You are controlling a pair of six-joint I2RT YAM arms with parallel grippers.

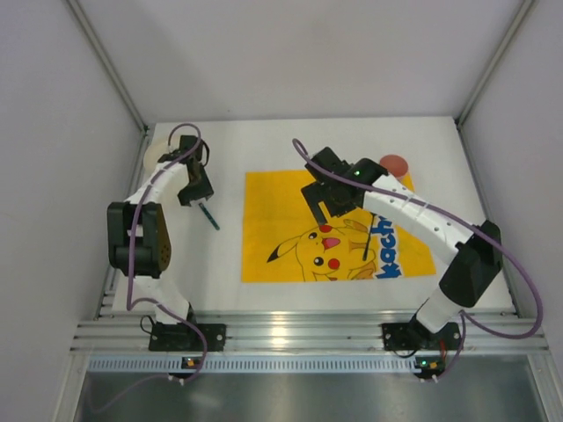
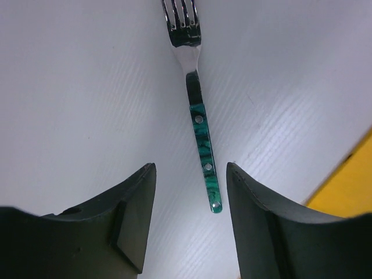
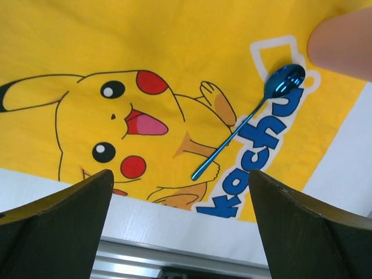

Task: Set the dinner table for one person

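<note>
The white dinner table (image 1: 264,145) fills the overhead view, with a yellow cartoon mat (image 1: 273,202) at its middle. Over the mat hangs the right gripper (image 1: 324,211), fingers spread wide on nothing. Only its wrist camera shows the blue spoon (image 3: 244,125) clearly, lying slantwise on the print, a blurred pinkish thing (image 3: 343,43) near its bowl. The left gripper (image 1: 195,200) stands over bare table left of the mat, jaws parted. Its wrist view alone shows the tines of the green-handled fork (image 2: 200,131), whose handle end lies between the fingers with a gap on each side.
</note>
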